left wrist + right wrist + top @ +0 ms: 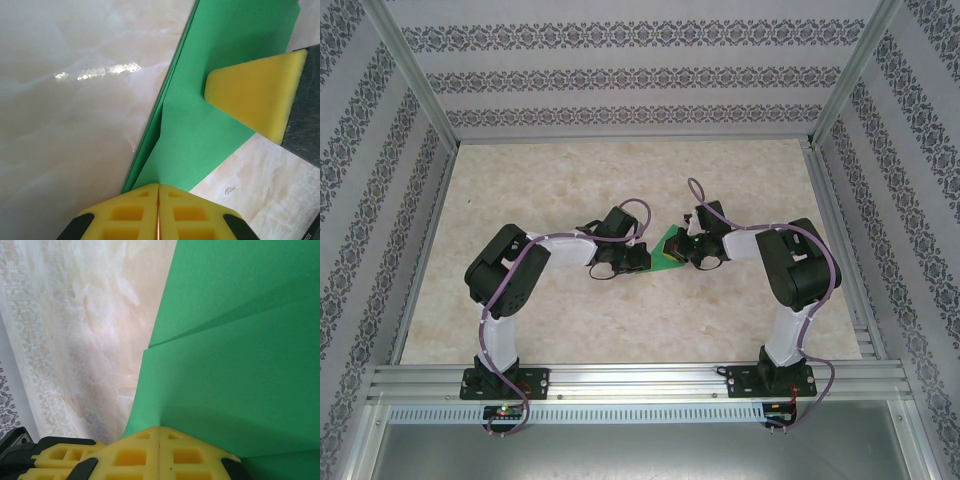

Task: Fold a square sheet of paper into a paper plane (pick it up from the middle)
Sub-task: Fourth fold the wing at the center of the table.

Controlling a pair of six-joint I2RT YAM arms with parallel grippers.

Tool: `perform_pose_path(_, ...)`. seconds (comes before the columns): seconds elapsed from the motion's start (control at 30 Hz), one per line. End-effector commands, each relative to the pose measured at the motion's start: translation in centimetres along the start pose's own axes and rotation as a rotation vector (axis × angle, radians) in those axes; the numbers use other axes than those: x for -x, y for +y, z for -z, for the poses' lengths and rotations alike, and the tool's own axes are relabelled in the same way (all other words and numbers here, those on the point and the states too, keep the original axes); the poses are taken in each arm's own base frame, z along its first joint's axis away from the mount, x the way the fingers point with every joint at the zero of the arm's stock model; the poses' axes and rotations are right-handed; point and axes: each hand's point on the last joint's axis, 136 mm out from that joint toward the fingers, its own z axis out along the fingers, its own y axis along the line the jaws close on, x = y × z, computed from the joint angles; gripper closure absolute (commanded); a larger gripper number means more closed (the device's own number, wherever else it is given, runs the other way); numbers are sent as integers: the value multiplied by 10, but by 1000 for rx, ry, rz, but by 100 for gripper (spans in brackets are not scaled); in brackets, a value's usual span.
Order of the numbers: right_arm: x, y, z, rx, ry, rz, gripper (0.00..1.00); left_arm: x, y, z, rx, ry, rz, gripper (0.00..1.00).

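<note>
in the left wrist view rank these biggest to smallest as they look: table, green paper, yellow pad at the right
1. table
2. green paper
3. yellow pad
The gaps in size are plain, so none tie.

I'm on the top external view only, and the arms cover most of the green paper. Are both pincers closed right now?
Observer: The left pincer is still closing, with its yellow tips meeting the near edge of the green paper in its wrist view.
Operator: And the other one?
Observer: The right pincer is shut. The left wrist view shows its yellow tip lying on top of the paper, not around it.
Operator: Any folds yet?
Observer: Yes. The right wrist view shows overlapping layers, with a flap edge running across the sheet.
</note>
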Motion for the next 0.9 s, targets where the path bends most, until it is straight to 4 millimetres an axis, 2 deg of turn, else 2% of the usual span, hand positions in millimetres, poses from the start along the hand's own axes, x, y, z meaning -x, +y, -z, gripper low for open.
perform_pose_path(0.0, -38, -82, -9, -265, 87, -115, 98, -18, 41, -2, 91, 49, 66, 92)
perform_pose_path(0.17, -39, -85, -8, -275, 90, -118, 98, -26, 48, 4, 82, 66, 73, 93)
perform_pose_path(0.37, -38, -87, -5, -280, 88, -119, 98, -45, 60, 10, 65, 111, 91, 95)
perform_pose_path(0.47, -38, -88, -4, -284, 87, -119, 98, -47, 61, 17, 54, 106, 97, 95)
perform_pose_path(0.57, -37, -88, -3, -283, 86, -118, 98, -35, 42, 28, 3, 63, 64, 95)
perform_pose_path(0.7, -36, -87, -4, -278, 84, -117, 98, -6, -2, 44, -130, -32, 10, 95)
perform_pose_path(0.77, -36, -87, -4, -277, 85, -117, 98, 2, -17, 45, -171, -56, -18, 94)
perform_pose_path(0.87, -35, -87, -4, -276, 82, -120, 98, 8, -28, 35, -181, -55, -33, 94)
